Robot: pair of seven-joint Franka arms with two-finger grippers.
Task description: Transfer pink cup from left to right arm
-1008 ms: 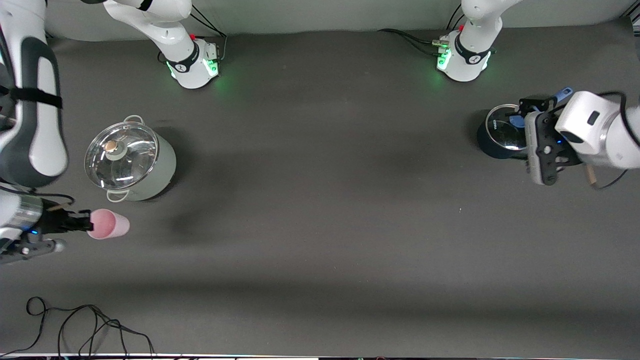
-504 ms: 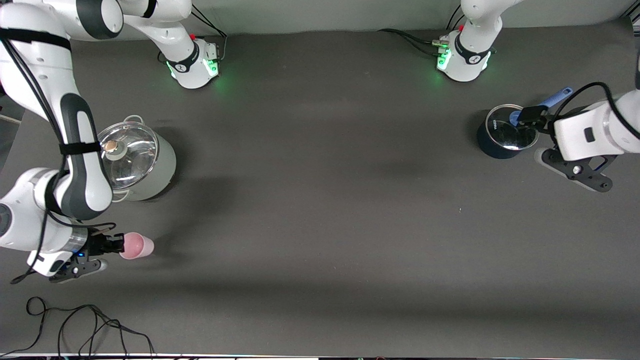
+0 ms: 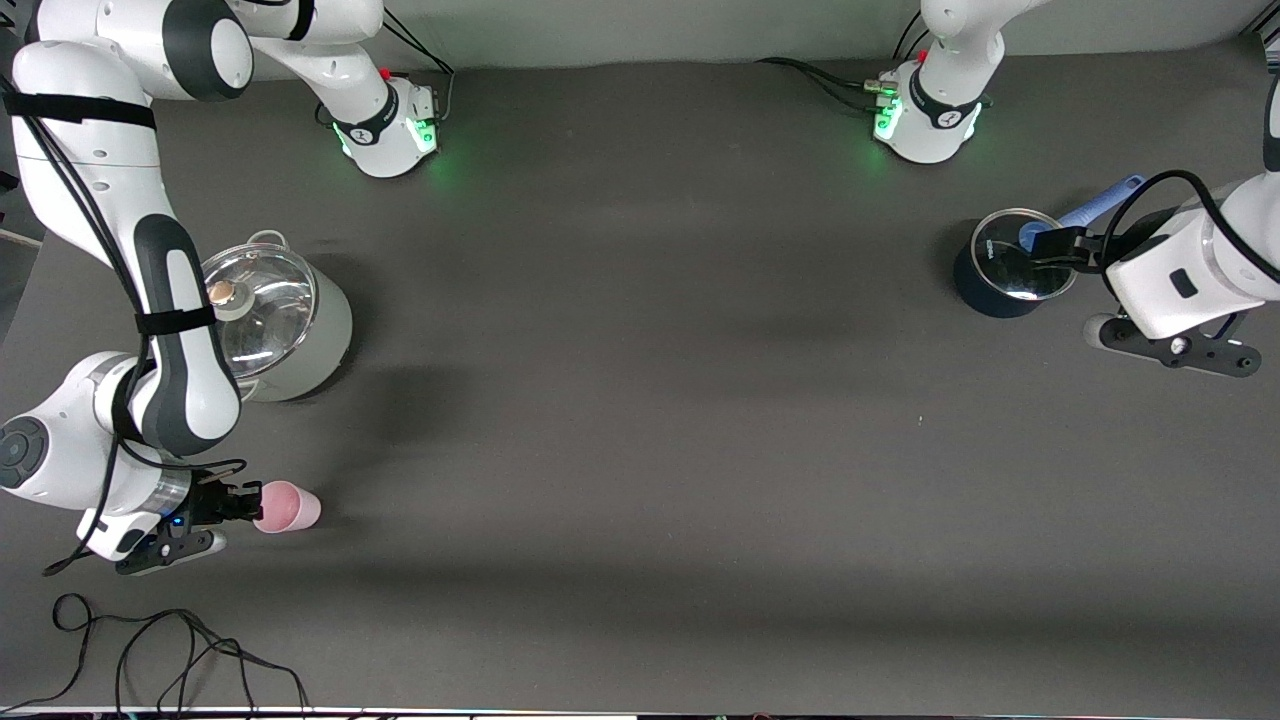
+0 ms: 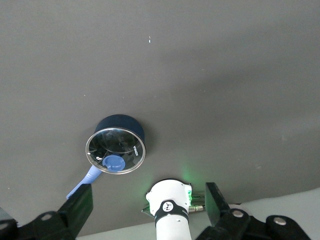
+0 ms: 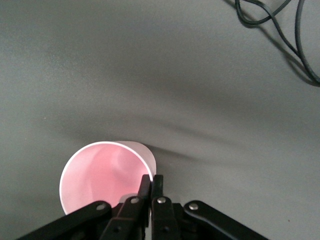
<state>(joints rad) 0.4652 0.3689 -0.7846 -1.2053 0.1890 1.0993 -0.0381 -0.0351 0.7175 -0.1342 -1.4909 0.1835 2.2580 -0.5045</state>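
- The pink cup (image 3: 288, 507) is upright at the right arm's end of the desk (image 3: 640, 420), nearer to the front camera than the lidded pot (image 3: 270, 320).
- The right gripper (image 3: 240, 502) is at the cup's rim, its fingers (image 5: 151, 187) pressed together on the rim wall, one inside, one outside.
- A loose cable (image 3: 170, 650) lies on the desk, nearer to the front camera than the cup.
- The small pot (image 3: 1005, 275) stands at the left arm's end of the desk, well apart from the cup; its lid is on and its handle (image 3: 1105, 198) points toward the desk's end.
- The left gripper (image 3: 1170, 345) hangs high above the desk, its fingers (image 4: 80, 210) spread wide apart, nothing between them.
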